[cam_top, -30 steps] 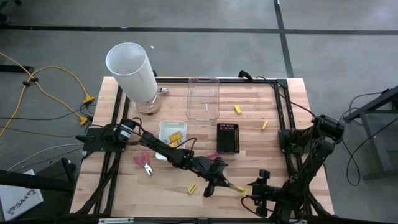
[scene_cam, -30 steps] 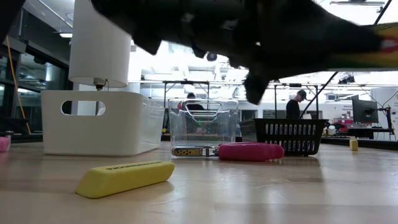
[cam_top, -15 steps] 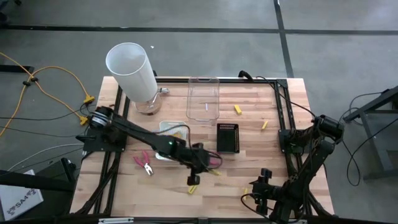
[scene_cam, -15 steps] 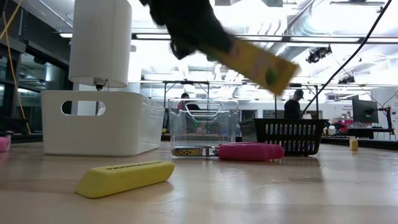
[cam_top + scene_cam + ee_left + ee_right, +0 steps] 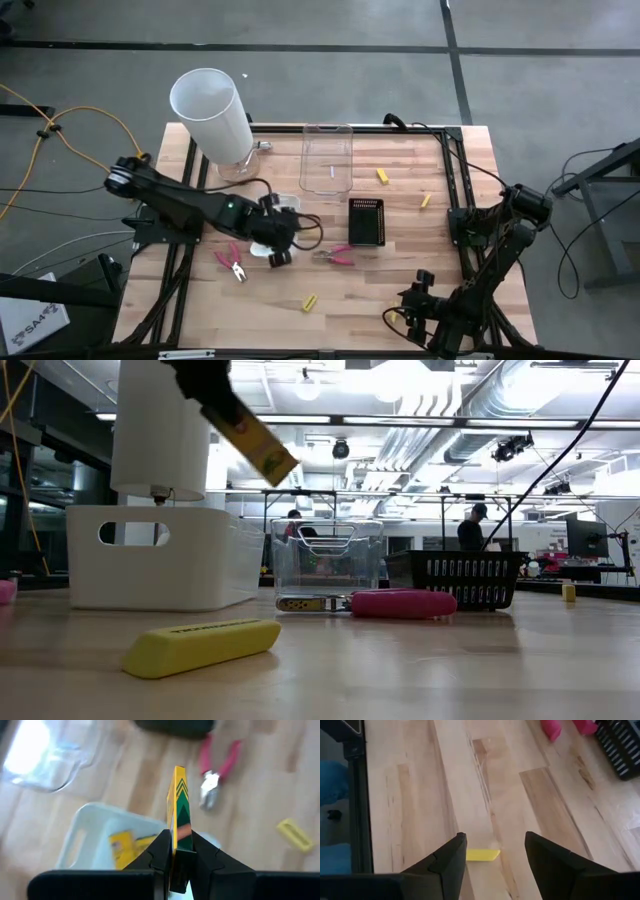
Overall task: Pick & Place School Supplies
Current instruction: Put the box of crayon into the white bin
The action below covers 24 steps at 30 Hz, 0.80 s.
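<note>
My left gripper (image 5: 276, 252) is shut on a flat yellow pack with green and red marks (image 5: 179, 805), held in the air by the near end of the white tray (image 5: 262, 205). The tray holds more yellow packs (image 5: 124, 846). One pink-handled plier-like tool (image 5: 232, 263) lies to the tray's near left, another (image 5: 336, 256) lies in front of the black tray (image 5: 366, 221). A yellow stick (image 5: 310, 302) lies near the front edge. My right gripper (image 5: 495, 854) is open above a short yellow stub (image 5: 482, 855) at the front right. My left gripper pinches the pack's two flat faces (image 5: 180, 838) between its two fingers, at one end of the pack. The fingers slant down from the table's left side. The pack (image 5: 256, 442) sticks out past the fingertips, tilted downward, lifted clear of the table and tray.
A tall white cylinder (image 5: 211, 110) stands at the far left, and a clear tray (image 5: 327, 158) sits at the far middle. Two yellow stubs (image 5: 382, 176) (image 5: 425, 200) lie at the far right. People stand in the room beyond the table.
My left gripper has swung from the front middle of the table toward the left and far side, and now sits by the near end of the white tray. It has stayed shut on the yellow pack, which has travelled with it in the air.
</note>
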Motion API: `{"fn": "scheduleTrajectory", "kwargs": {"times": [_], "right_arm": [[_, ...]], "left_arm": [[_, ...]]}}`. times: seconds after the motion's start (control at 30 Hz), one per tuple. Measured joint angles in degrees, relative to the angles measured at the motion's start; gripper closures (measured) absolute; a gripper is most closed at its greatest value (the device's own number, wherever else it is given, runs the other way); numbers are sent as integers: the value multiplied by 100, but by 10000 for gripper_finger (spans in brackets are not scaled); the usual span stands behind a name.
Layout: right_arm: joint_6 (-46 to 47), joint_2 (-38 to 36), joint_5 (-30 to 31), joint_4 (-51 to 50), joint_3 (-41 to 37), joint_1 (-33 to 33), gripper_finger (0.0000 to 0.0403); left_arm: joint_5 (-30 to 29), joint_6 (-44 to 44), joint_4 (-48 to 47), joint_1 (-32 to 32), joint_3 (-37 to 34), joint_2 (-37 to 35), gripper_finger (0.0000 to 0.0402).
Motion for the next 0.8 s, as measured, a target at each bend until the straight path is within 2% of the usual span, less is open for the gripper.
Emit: {"fn": "scheduleTrajectory", "kwargs": {"times": [0.23, 0.3, 0.53, 0.8], "right_arm": [[0, 0, -1, 76, 0, -30, 210], [0, 0, -1, 81, 0, -28, 210], [0, 0, -1, 106, -2, -28, 210], [-4, 0, -1, 152, -4, -28, 210]], "left_arm": [[-714, -658, -1204, 12, 0, -2, 366], [-761, -882, -1395, 45, -23, 23, 366], [-941, -1088, -1351, 95, -392, 251, 366], [-952, -1041, -1376, 114, -588, 1127, 366]]}}
